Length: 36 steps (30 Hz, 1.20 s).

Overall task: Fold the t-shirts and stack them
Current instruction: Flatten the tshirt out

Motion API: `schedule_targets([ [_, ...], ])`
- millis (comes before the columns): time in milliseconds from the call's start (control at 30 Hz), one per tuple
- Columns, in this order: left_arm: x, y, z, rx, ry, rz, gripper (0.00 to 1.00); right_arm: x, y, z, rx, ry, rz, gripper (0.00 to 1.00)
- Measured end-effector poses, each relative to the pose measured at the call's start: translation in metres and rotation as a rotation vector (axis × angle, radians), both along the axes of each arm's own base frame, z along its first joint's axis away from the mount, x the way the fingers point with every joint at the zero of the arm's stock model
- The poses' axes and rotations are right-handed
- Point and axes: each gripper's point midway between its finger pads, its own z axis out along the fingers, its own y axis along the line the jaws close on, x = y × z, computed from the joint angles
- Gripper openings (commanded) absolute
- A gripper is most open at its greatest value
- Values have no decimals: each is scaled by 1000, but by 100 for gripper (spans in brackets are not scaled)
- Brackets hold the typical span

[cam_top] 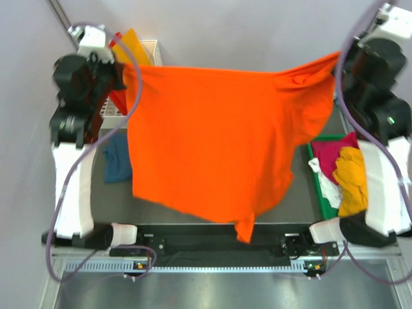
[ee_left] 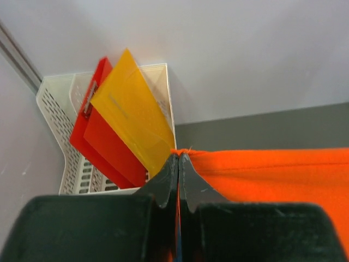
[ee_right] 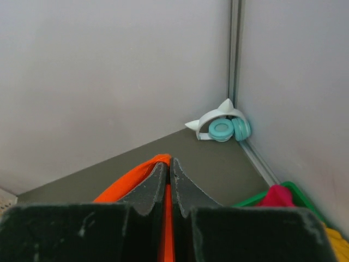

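Observation:
The large bright orange t-shirt (cam_top: 212, 138) hangs spread in the air between my two raised arms, its lower edge drooping toward the table's near edge. My left gripper (cam_top: 123, 74) is shut on its upper left corner; the cloth (ee_left: 272, 174) shows pinched at the fingertips (ee_left: 178, 155). My right gripper (cam_top: 339, 59) is shut on its upper right corner, with orange cloth (ee_right: 122, 183) between the jaws (ee_right: 168, 161). A dark teal-blue t-shirt (cam_top: 117, 158) lies folded on the table at the left, partly behind the orange one. Magenta (cam_top: 335, 154), yellow-orange (cam_top: 353, 177) and white (cam_top: 327, 183) t-shirts lie piled at the right.
A green tray (cam_top: 320, 193) holds the pile at the right. A white basket (ee_left: 54, 109) at the back left holds stiff red (ee_left: 101, 142) and yellow (ee_left: 136, 117) plastic sheets. Teal-and-white headphones (ee_right: 221, 125) lie in the far right corner by the walls.

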Motion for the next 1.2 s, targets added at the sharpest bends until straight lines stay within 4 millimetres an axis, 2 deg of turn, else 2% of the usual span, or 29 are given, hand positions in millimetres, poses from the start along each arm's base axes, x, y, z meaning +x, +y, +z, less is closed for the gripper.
schedule_targets([
  [100,70,-2,-19,6,55,26,0,59,12,-21,-5,73,-8,0],
  [167,107,-4,-30,9,85,37,0,87,21,-31,-10,103,1,0],
  [233,140,-5,-30,8,82,48,0,110,30,-34,-7,104,20,0],
  [333,173,-5,-10,-4,11,67,0,123,37,-22,-3,62,44,0],
  [400,177,-4,7,-12,-47,76,0,120,44,-1,-10,-4,62,0],
  [467,172,-2,25,-19,-99,83,0,109,45,29,-18,-94,69,0],
  [567,155,1,58,-32,-191,95,0,79,57,67,-17,-207,103,0],
  [667,128,5,80,-43,-252,105,0,49,53,90,-5,-277,106,0],
  [733,110,7,80,-44,-256,106,0,31,41,84,-2,-272,81,0],
  [800,96,8,68,-45,-237,104,0,22,35,68,-5,-248,65,0],
  [967,56,7,-15,-25,-64,75,0,9,27,-11,-58,-73,55,0],
  [1033,37,6,-37,-17,-8,62,0,-1,24,-37,-90,1,59,0],
  [1100,12,6,-38,-15,2,47,0,-16,18,-37,-98,10,64,0],
  [1133,-1,6,-28,-18,-25,41,0,-26,14,-31,-100,4,65,0],
  [1167,-13,7,-17,-21,-53,37,0,-37,8,-17,-95,-17,65,0],
  [1200,-32,8,4,-26,-95,31,0,-49,3,1,-80,-58,63,0],
])
